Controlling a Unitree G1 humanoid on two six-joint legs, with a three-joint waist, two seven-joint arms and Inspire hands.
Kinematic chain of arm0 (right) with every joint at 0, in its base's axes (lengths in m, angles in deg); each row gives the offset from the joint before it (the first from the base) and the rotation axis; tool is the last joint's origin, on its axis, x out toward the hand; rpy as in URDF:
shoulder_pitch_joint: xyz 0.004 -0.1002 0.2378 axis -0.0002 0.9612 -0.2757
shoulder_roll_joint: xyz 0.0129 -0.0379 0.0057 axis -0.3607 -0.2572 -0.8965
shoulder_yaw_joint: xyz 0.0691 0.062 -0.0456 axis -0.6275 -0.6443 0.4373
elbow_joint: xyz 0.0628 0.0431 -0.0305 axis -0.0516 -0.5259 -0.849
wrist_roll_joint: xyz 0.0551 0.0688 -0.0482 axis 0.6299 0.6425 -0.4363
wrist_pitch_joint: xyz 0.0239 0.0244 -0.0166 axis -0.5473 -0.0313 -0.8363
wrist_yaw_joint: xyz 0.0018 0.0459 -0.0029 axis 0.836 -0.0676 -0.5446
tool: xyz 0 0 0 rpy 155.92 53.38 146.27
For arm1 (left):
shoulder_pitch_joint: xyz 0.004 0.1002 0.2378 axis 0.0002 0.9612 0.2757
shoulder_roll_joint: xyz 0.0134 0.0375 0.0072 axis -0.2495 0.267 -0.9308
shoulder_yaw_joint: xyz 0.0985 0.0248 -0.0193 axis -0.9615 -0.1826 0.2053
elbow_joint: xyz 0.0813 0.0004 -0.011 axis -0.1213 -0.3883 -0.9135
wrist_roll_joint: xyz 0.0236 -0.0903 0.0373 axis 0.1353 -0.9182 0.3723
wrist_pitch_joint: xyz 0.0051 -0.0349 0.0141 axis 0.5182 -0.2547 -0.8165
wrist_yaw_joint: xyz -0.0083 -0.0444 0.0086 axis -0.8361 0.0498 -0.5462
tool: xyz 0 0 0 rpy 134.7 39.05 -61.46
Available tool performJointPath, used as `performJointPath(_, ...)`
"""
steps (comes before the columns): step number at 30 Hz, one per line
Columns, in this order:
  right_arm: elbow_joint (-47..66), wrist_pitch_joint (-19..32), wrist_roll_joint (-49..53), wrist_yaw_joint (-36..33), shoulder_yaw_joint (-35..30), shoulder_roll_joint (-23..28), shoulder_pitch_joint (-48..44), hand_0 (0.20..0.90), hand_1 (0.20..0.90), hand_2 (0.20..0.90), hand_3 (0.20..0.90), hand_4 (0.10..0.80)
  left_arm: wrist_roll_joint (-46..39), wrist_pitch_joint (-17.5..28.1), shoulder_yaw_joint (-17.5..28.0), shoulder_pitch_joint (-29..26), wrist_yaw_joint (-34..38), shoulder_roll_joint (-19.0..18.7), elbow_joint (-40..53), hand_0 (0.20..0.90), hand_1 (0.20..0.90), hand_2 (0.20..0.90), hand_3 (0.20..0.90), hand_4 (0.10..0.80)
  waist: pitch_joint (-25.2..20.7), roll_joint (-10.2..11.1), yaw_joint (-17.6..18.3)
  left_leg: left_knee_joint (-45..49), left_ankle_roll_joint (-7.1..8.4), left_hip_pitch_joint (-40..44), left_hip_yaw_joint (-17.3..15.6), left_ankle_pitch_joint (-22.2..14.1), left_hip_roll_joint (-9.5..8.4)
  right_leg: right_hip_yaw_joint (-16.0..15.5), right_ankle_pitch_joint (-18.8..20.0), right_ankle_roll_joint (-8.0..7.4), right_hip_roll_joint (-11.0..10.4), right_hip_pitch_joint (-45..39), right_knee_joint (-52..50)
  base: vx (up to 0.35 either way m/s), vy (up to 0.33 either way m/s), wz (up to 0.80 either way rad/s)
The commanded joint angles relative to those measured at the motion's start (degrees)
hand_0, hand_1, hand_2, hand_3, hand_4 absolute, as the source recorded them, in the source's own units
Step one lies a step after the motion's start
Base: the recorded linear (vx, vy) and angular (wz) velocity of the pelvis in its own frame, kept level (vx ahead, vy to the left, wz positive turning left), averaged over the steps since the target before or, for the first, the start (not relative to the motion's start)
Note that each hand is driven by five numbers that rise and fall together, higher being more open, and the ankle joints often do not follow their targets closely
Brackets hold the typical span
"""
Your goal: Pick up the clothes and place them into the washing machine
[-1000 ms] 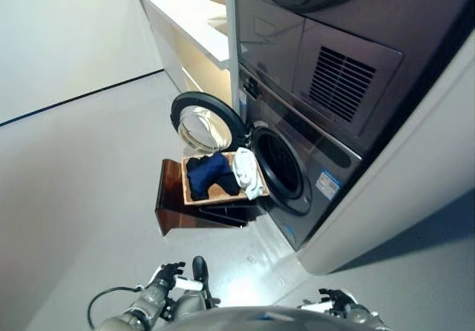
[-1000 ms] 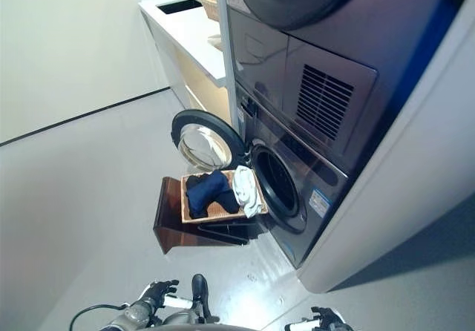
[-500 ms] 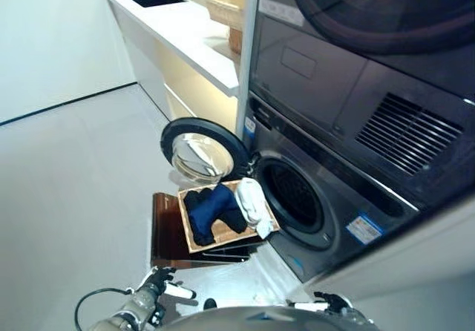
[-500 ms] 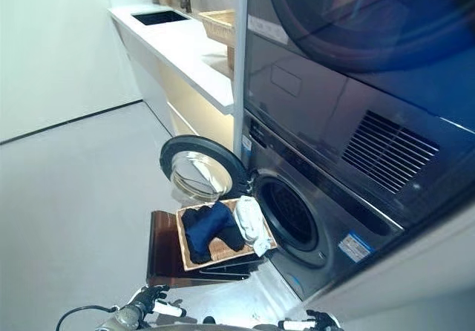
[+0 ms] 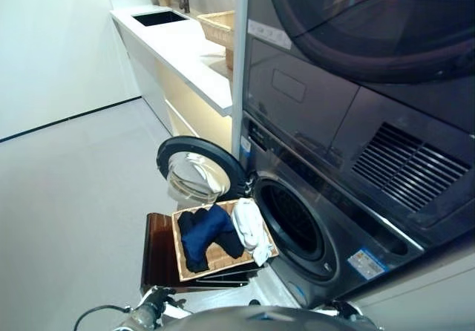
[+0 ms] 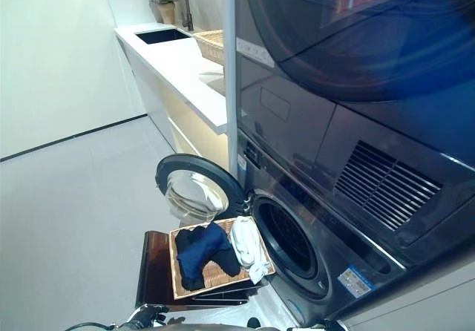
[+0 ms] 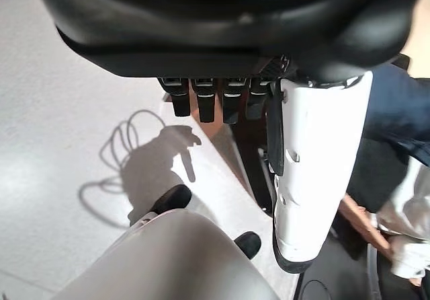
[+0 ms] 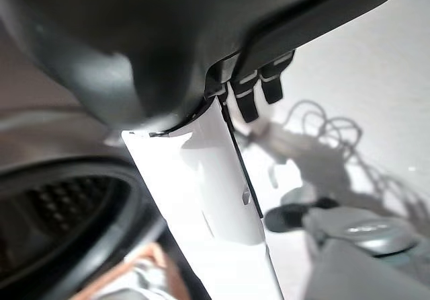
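The view has swung up along the washing machine (image 5: 297, 227) since a second ago, the things themselves unmoved; both hands hang low and empty, the left hand (image 7: 222, 98) and right hand (image 8: 259, 88) with fingers relaxed. The step is still the approach; next, reach for the clothes (image 5: 215, 231) in the basket (image 5: 223, 258) by the open door (image 5: 194, 174).

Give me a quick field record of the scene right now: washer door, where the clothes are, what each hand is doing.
washing machine: lower unit of the stack, drum opening dark
washer door: swung open toward the robot's left
basket: wicker, on a dark wooden stand in front of the washer opening
dark blue clothes: in the basket
white clothes: in the basket, on the washer side
left hand: open, holds nothing, low and short of the basket
right hand: open, holds nothing
clothes in washer: none visible yet
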State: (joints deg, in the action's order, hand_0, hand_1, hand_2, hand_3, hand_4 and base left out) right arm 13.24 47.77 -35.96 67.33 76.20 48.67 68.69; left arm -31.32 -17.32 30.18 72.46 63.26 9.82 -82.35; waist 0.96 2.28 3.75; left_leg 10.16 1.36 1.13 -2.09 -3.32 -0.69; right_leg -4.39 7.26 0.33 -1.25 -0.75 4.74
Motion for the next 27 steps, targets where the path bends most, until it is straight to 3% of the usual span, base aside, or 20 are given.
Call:
performJointPath(1, 0.54, 2.01, 0.59, -2.01, 1.55, 3.50, -3.53, 0.900, 0.900, 0.900, 0.900, 0.800, -0.10, 1.27, 0.31, -3.63, 1.18, -0.34, 1.62, 0.900, 0.900, 0.900, 0.900, 0.800, 2.43, 1.39, -0.56, 18.81, 3.37, -8.52, -2.24, 5.51, 1.44, 1.37, -7.84, -1.96, 0.11, -1.64, -4.00, 0.013, -0.040, 0.01)
performJointPath(2, 1.36, 2.29, 1.22, -2.25, 2.52, 3.61, -4.87, 0.900, 0.900, 0.900, 0.900, 0.800, -1.26, 1.57, 0.73, -3.98, 2.01, -0.84, 2.47, 0.900, 0.900, 0.900, 0.900, 0.800, 3.47, 2.15, -2.19, 22.15, 2.44, -11.71, 1.39, 6.18, -0.37, 2.45, -7.68, -1.47, -0.06, -1.80, -3.93, 0.070, -0.006, -0.09)
performJointPath(4, 2.10, 2.76, 3.03, -2.15, 2.47, 3.48, -5.81, 0.900, 0.900, 0.900, 0.900, 0.800, -1.33, 2.07, 0.87, -3.15, 2.73, -0.76, 2.32, 0.900, 0.900, 0.900, 0.900, 0.800, 2.53, 2.24, -2.98, 13.94, 1.58, -12.04, 4.34, 4.45, 1.01, 4.20, -7.53, -2.74, -0.59, -2.30, -2.50, 0.150, 0.062, -0.25)
performJointPath(5, 2.11, 2.76, 3.06, -2.15, 2.50, 3.50, -5.76, 0.900, 0.900, 0.900, 0.900, 0.800, -1.32, 2.10, 0.86, -3.10, 2.75, -0.74, 2.30, 0.900, 0.900, 0.900, 0.900, 0.800, 2.77, 2.31, -3.21, 13.60, 1.56, -11.42, 4.10, 4.41, 1.01, 4.41, -7.55, -2.75, -0.65, -2.74, -2.35, 0.277, 0.148, -0.61)
performJointPath(6, 3.05, 3.28, 4.21, -2.38, 2.00, 3.38, -5.88, 0.900, 0.900, 0.900, 0.900, 0.800, -1.24, 2.18, 1.08, -2.26, 3.11, -0.81, 1.69, 0.900, 0.900, 0.900, 0.900, 0.800, 0.97, 1.10, -3.28, -1.33, 2.48, -9.52, 5.49, 4.99, 5.61, 5.50, -8.34, -4.25, -0.63, -3.40, -0.51, 0.289, 0.176, -0.72)
performJointPath(7, 3.94, 3.58, 4.76, -2.58, 1.83, 3.66, -6.19, 0.900, 0.900, 0.900, 0.900, 0.800, -1.22, 2.20, 1.01, -2.08, 3.23, -0.66, 1.33, 0.900, 0.900, 0.900, 0.900, 0.800, 0.57, 0.34, -3.60, -9.50, 3.20, -9.03, 4.91, 7.35, 7.55, 6.05, -9.23, -4.72, -0.74, -4.22, 0.26, 0.352, 0.239, -0.52)
performJointPath(9, 3.34, 3.59, 5.51, -2.62, 1.02, 3.97, -6.19, 0.900, 0.900, 0.900, 0.900, 0.800, -0.27, 2.06, -0.05, -2.28, 3.20, 0.00, -0.02, 0.900, 0.900, 0.900, 0.900, 0.800, -0.07, -1.18, -3.31, -15.16, 5.00, -9.02, 2.02, 9.18, 8.96, 5.58, -11.07, -5.44, -1.81, -4.85, 0.26, 0.197, 0.210, -0.14)
performJointPath(10, 3.60, 3.51, 6.19, -2.53, 0.92, 3.78, -6.14, 0.900, 0.900, 0.900, 0.900, 0.800, -0.03, 2.07, -0.38, -2.04, 2.97, 0.19, -0.13, 0.900, 0.900, 0.900, 0.900, 0.800, -0.53, -1.90, -3.22, -15.16, 5.10, -8.60, 2.18, 9.72, 9.03, 5.57, -11.45, -5.63, -1.98, -4.99, 0.26, 0.195, 0.216, 0.21)
performJointPath(14, 4.09, 3.53, 6.69, -2.75, 0.83, 3.20, -6.16, 0.900, 0.900, 0.900, 0.900, 0.800, 0.41, 2.41, -1.71, -2.03, 2.28, -0.32, 1.28, 0.900, 0.900, 0.900, 0.900, 0.800, -1.55, -2.19, -2.97, -15.16, 4.24, -6.78, 2.26, 9.30, 7.13, 5.29, -11.69, -6.69, -4.70, -5.94, -0.04, 0.230, 0.195, -0.20)
performJointPath(17, 4.35, 3.38, 6.97, -2.41, 0.77, 3.05, -7.61, 0.900, 0.900, 0.900, 0.900, 0.800, 0.05, 2.52, -1.53, -2.35, 2.29, -1.31, 2.08, 0.900, 0.900, 0.900, 0.900, 0.800, -0.93, -1.63, -4.30, -12.12, 1.11, -6.10, 1.43, 6.40, 3.98, 6.49, -12.24, -8.04, -7.78, -4.39, -9.99, 0.207, 0.224, -0.20)
performJointPath(18, 4.55, 3.41, 6.83, -2.47, 0.96, 2.95, -7.95, 0.900, 0.900, 0.900, 0.900, 0.800, -0.23, 2.44, -1.34, -2.53, 2.33, -1.73, 2.38, 0.900, 0.900, 0.900, 0.900, 0.800, -0.40, -1.88, -4.53, -11.64, 0.19, -5.73, 1.18, 5.58, 3.53, 6.77, -11.96, -8.00, -7.83, -1.98, -15.23, 0.167, 0.283, -0.13)
performJointPath(19, 5.04, 3.35, 6.90, -2.42, 1.47, 2.96, -9.83, 0.900, 0.900, 0.900, 0.900, 0.800, -0.62, 2.35, -1.11, -3.23, 2.74, -2.77, 2.58, 0.900, 0.900, 0.900, 0.900, 0.800, 1.56, -2.66, -4.21, -10.83, -1.27, -4.86, 1.85, 5.02, 2.92, 7.77, -8.60, -8.20, -6.62, 4.04, -24.66, 0.137, 0.245, -0.21)
performJointPath(20, 5.36, 3.44, 7.14, -2.39, 1.59, 2.92, -10.20, 0.900, 0.900, 0.900, 0.900, 0.800, -0.51, 2.31, -1.38, -3.53, 2.82, -3.12, 2.41, 0.900, 0.900, 0.900, 0.900, 0.800, 2.30, -3.05, -3.79, -11.04, -1.47, -4.46, 2.05, 5.24, 2.87, 7.93, -8.20, -8.16, -5.11, 6.34, -27.10, 0.122, 0.208, -0.32)
performJointPath(21, 5.55, 3.42, 7.01, -2.49, 1.77, 3.19, -10.74, 0.900, 0.900, 0.900, 0.900, 0.800, -0.50, 2.32, -1.53, -3.69, 2.72, -3.61, 2.53, 0.900, 0.900, 0.900, 0.900, 0.800, 2.87, -3.46, -3.76, -11.60, -1.63, -3.90, 2.36, 5.25, 2.76, 6.64, -8.49, -7.83, -4.49, 8.52, -28.00, 0.129, 0.107, -0.35)
performJointPath(23, 5.43, 3.10, 6.63, -2.96, 1.90, 3.61, -11.41, 0.900, 0.900, 0.900, 0.900, 0.800, -0.78, 2.32, -1.47, -3.64, 2.81, -3.99, 2.28, 0.900, 0.900, 0.900, 0.900, 0.800, 2.42, -3.57, -4.27, -13.48, -0.99, -2.58, 1.75, 4.99, 2.31, -0.08, -8.82, -7.18, -6.67, 9.22, -19.50, 0.166, 0.035, -0.29)
performJointPath(24, 5.43, 3.10, 6.62, -2.96, 1.91, 3.60, -11.38, 0.900, 0.900, 0.900, 0.900, 0.800, -0.79, 2.32, -1.48, -3.61, 2.80, -3.99, 2.28, 0.900, 0.900, 0.900, 0.900, 0.800, 2.54, -3.69, -4.03, -13.63, -0.95, -2.32, 2.02, 4.99, 2.40, -0.42, -8.76, -7.16, -6.60, 8.69, -19.08, 0.198, -0.050, -0.15)
performJointPath(25, 5.16, 2.93, 5.85, -3.28, 1.86, 4.02, -12.04, 0.900, 0.900, 0.900, 0.900, 0.800, -0.80, 2.34, -0.88, -3.61, 2.97, -3.85, 1.72, 0.900, 0.900, 0.900, 0.900, 0.800, 2.14, -3.06, -4.38, -14.78, -0.04, -1.29, 0.98, 4.12, 2.12, -6.54, -5.84, -8.19, -9.12, 8.17, -8.34, 0.190, -0.054, -0.10)
performJointPath(26, 5.08, 3.01, 5.75, -3.24, 2.26, 3.99, -11.85, 0.900, 0.900, 0.900, 0.900, 0.800, -0.74, 2.37, -0.58, -3.49, 3.01, -3.98, 1.20, 0.900, 0.900, 0.900, 0.900, 0.800, 2.22, -2.87, -3.30, -15.16, 0.04, -0.91, 1.82, 3.85, 2.08, -1.39, -5.83, -8.21, -7.95, 7.17, -6.29, 0.241, -0.057, -0.13)
performJointPath(27, 4.85, 2.98, 5.56, -3.29, 2.33, 3.73, -11.54, 0.900, 0.900, 0.900, 0.900, 0.800, -1.16, 2.44, 0.15, -3.39, 3.17, -4.23, 0.94, 0.900, 0.900, 0.900, 0.900, 0.800, 1.75, -2.38, -3.31, -15.16, 0.18, -0.97, 1.73, 3.88, 1.99, 0.73, -5.53, -8.21, -7.72, 6.84, -5.89, 0.192, -0.039, 0.02)
